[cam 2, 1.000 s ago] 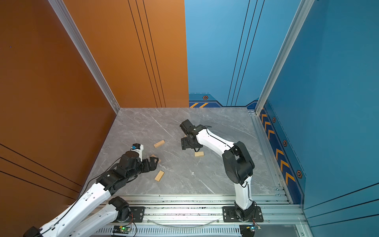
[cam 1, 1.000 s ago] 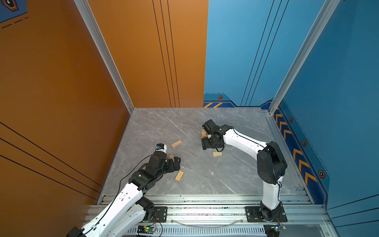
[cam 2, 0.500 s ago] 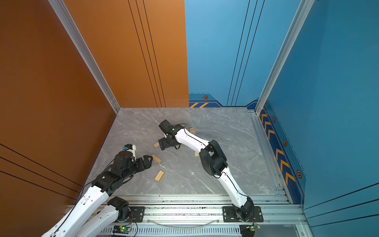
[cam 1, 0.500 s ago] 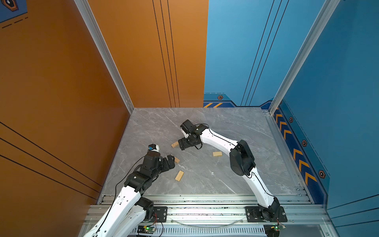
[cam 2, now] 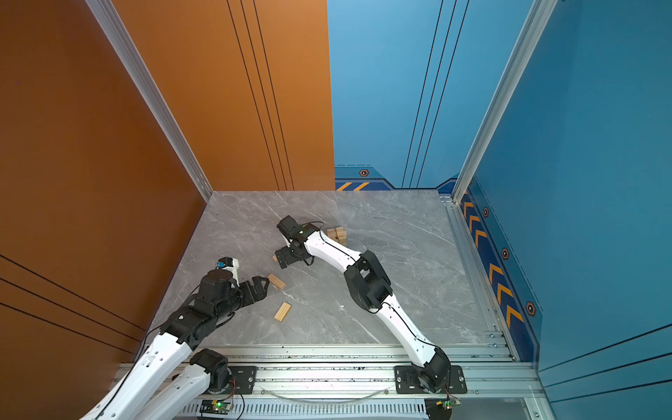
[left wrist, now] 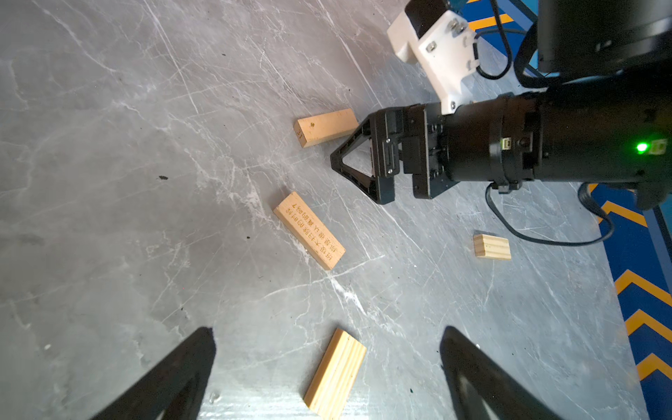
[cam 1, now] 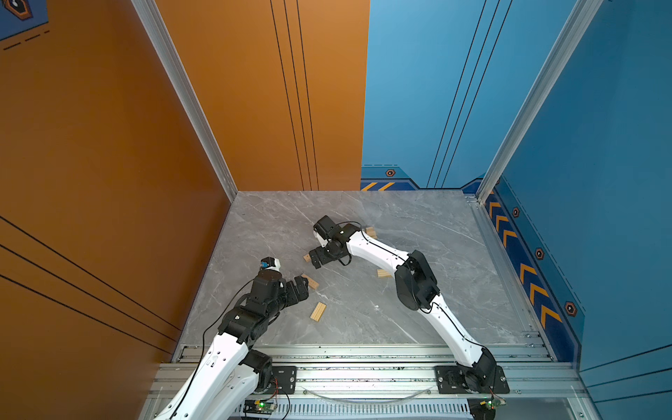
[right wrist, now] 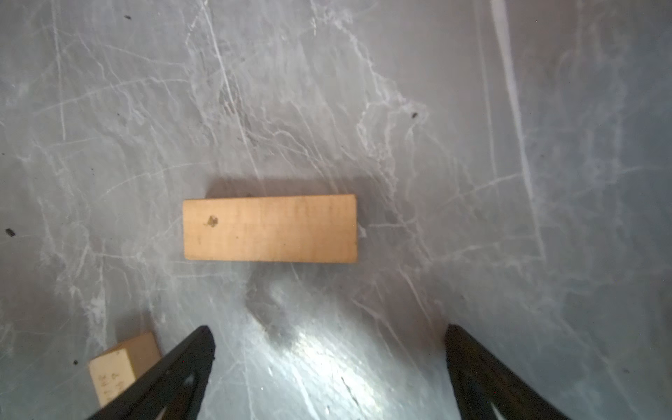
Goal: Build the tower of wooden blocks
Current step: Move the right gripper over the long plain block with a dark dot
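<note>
Loose wood blocks lie on the grey marble table (cam 1: pixel 418 320). My right gripper (right wrist: pixel 329 338) is open, low over a plain bar (right wrist: pixel 270 228) that lies just ahead of its fingertips; both top views show this gripper (cam 1: pixel 314 258) (cam 2: pixel 282 259) against that bar (cam 1: pixel 306 257). My left gripper (left wrist: pixel 329 338) is open over a grooved slab (left wrist: pixel 336 374) (cam 1: pixel 318 311), not touching it. An engraved bar (left wrist: pixel 309 231) (cam 1: pixel 311 282) lies beyond it. The tower (cam 2: pixel 336 234), a short stack, stands behind the right forearm (cam 1: pixel 374 251); a top view shows only its corner (cam 1: pixel 371 232).
A small grooved block (cam 1: pixel 383 273) (left wrist: pixel 491 247) lies under the right arm's elbow. Orange wall (cam 1: pixel 109 182) on the left, blue wall (cam 1: pixel 600 182) on the right and behind. A metal rail (cam 1: pixel 363 358) runs along the front edge.
My right arm has swung left from the tower to the plain bar, its jaws opening wide. My left gripper has drawn back slightly and stays open.
</note>
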Available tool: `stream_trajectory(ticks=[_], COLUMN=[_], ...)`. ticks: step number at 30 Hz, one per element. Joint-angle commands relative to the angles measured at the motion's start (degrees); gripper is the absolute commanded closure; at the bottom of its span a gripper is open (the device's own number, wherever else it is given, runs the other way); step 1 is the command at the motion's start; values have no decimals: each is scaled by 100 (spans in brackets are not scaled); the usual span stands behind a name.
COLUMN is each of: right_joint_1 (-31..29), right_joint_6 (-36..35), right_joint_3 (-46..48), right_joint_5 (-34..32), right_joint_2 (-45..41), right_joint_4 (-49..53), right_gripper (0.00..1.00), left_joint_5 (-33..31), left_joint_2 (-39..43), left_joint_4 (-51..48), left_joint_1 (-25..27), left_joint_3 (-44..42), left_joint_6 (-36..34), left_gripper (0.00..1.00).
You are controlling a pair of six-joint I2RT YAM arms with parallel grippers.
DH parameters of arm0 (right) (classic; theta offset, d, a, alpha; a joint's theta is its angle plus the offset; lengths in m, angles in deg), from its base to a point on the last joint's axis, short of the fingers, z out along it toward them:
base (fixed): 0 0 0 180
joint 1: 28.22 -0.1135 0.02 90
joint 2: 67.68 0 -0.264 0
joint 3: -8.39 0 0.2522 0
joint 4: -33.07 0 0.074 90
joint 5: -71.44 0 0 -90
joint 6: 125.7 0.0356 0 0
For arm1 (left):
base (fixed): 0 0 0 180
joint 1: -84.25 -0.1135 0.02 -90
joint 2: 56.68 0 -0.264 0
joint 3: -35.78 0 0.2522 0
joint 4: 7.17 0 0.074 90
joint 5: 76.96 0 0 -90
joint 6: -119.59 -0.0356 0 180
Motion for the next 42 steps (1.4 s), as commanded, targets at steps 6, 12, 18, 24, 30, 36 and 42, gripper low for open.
stream_trajectory(ticks=[6,12,18,24,30,36,42], right_joint_1=[-127,-166,-222,-290,-314,-339,-345], right_joint_6=[-164,-107,-68,-73,-111,-120,-163], right_joint_3=[-608,-924,-1056,-1106,-1144,-1137,-1142], right_joint_5=[-114,-93,-321,-467,-560,-648,-763], right_joint_2=[472,707,883,1023,1096,1150,1164], right_joint_4=[-48,-50,-137,-230,-227,-218,-113], right_gripper=[0,0,0,1,6,9,8], left_joint_5=[158,123,101,85,118,114,102], left_joint_2=[8,64,116,140,172,231,261], left_joint_4=[24,-66,-104,-113,-118,-145,-148], left_joint_1=[-126,-162,-170,-180,-189,-191,-193], left_joint_3=[-97,-70,-93,-106,-97,-120,-123], left_joint_6=[-17,-7,1,1,5,15,3], left_gripper=[2,2,2,2,2,2,2])
